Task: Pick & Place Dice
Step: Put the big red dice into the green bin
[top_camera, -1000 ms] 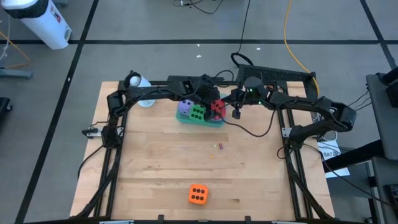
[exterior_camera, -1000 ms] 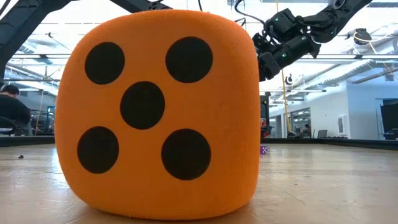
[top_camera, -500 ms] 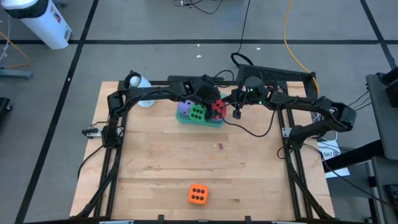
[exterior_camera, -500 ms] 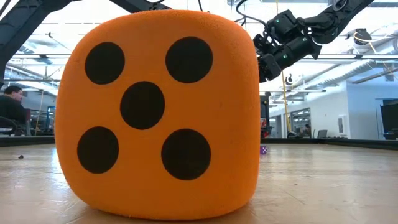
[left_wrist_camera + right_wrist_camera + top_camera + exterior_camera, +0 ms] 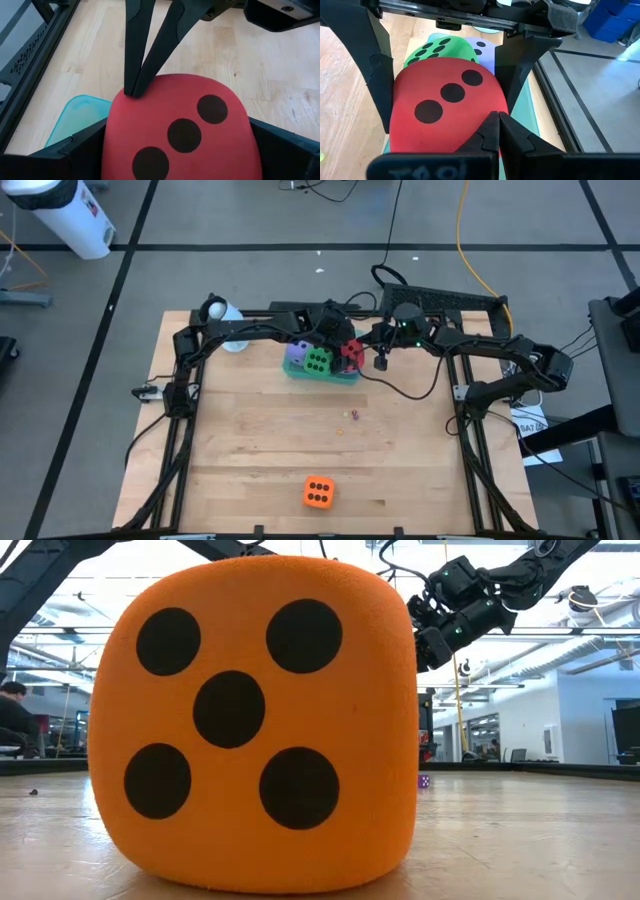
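Right, red die is held up above teal tray right end, beside green die and purple die. Left gripper straddles red die, fingers spread wide either side, die wedged tight between them. Right gripper just right of tray, fingers pressed together, tips touching red die edge. Orange die well apart from tray, near front table edge. Advice: push red die out of left gripper with right gripper tips, then go for orange.
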You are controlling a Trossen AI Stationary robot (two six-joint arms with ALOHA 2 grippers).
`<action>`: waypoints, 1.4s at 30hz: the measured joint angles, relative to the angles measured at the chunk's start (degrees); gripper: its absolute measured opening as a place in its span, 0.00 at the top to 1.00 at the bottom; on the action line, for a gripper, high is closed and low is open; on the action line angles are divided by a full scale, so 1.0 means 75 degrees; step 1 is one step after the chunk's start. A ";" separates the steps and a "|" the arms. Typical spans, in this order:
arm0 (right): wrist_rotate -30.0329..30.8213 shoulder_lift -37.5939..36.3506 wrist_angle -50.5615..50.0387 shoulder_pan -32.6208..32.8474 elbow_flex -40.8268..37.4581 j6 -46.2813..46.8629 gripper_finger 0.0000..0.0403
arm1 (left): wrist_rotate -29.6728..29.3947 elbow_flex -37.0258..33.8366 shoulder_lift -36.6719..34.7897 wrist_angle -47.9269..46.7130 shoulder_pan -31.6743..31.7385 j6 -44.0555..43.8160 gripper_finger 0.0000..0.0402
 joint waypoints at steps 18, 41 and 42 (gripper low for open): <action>0.0056 -0.0115 0.0496 0.0160 -0.0011 -0.0143 1.00 | -0.0099 0.0199 -0.0037 -0.0512 -0.0035 -0.0029 0.00; 0.0319 -0.0436 0.1689 0.0984 -0.0041 -0.1015 1.00 | -0.0453 -0.0166 -0.0064 -0.0020 -0.0124 0.0150 0.01; 0.0278 -0.0516 0.1702 0.1035 -0.0041 -0.1012 1.00 | -0.0487 -0.0165 -0.0064 0.0051 -0.0131 0.0150 0.01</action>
